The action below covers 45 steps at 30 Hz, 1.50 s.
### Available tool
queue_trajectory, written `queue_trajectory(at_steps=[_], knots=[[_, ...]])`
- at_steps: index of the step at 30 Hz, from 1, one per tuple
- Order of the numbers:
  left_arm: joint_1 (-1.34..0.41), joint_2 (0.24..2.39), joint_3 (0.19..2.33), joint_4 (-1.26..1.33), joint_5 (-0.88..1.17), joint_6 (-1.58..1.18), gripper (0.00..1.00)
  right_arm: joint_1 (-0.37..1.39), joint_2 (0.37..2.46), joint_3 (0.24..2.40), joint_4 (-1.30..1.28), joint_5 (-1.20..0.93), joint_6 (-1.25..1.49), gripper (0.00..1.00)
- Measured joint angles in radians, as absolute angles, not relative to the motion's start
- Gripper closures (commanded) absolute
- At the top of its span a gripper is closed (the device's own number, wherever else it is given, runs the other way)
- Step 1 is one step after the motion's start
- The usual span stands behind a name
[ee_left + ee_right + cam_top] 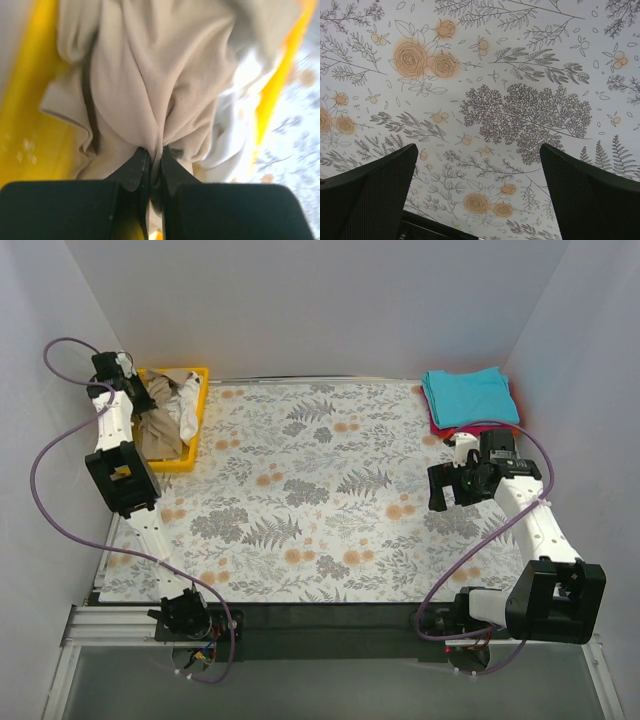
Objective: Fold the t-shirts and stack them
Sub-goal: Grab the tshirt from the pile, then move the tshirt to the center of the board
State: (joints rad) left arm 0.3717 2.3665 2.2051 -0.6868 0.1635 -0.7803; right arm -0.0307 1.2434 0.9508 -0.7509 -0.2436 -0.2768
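The tan-khaki t-shirt (160,422) lies crumpled in the yellow bin (196,430) at the back left, with the white t-shirt (188,412) beside it. My left gripper (140,390) reaches into the bin. In the left wrist view it (154,150) is shut on a pinched fold of the tan-khaki shirt (150,75); the white shirt (232,135) lies to the right. The folded teal t-shirt (468,395) sits on top of the red-pink one (440,426) at the back right. My right gripper (448,486) is open and empty above the printed cloth (480,100).
The table is covered by a white cloth printed with grey ferns and orange flowers (320,500). White walls close in the back and both sides. The yellow bin's rim (280,80) shows in the left wrist view. A black strip (320,625) runs along the near edge.
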Motion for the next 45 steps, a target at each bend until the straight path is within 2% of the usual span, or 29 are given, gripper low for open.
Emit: queue_trajectory(at_steps=[4,13,21,26,30,36,41,45], knots=[[0.378,2.311,2.311,-0.666,0.206,-0.774,1.0,-0.031,1.201,0.951,-0.751,-0.238,-0.29,0.02],[0.376,1.954,2.317,-0.525,0.356,-0.8,1.0,-0.031,1.153,0.951,-0.751,-0.237,-0.295,0.02],[0.294,1.743,2.335,-0.385,0.357,-0.756,1.0,-0.031,1.153,0.953,-0.751,-0.25,-0.294,0.02],[0.292,1.768,2.288,-0.355,0.274,-0.701,1.0,-0.031,1.149,0.953,-0.751,-0.258,-0.291,0.02],[0.3,1.883,2.262,-0.357,0.216,-0.685,1.0,-0.031,1.141,0.953,-0.751,-0.26,-0.29,0.02],[0.308,2.122,2.401,-0.352,0.102,-0.653,1.0,-0.031,1.142,0.954,-0.751,-0.26,-0.29,0.02],[0.326,2.131,2.388,-0.304,0.054,-0.615,1.0,-0.031,1.155,0.958,-0.752,-0.257,-0.29,0.01],[0.336,2.039,2.242,-0.222,0.046,-0.595,1.0,-0.031,1.17,0.959,-0.751,-0.258,-0.29,0.02]])
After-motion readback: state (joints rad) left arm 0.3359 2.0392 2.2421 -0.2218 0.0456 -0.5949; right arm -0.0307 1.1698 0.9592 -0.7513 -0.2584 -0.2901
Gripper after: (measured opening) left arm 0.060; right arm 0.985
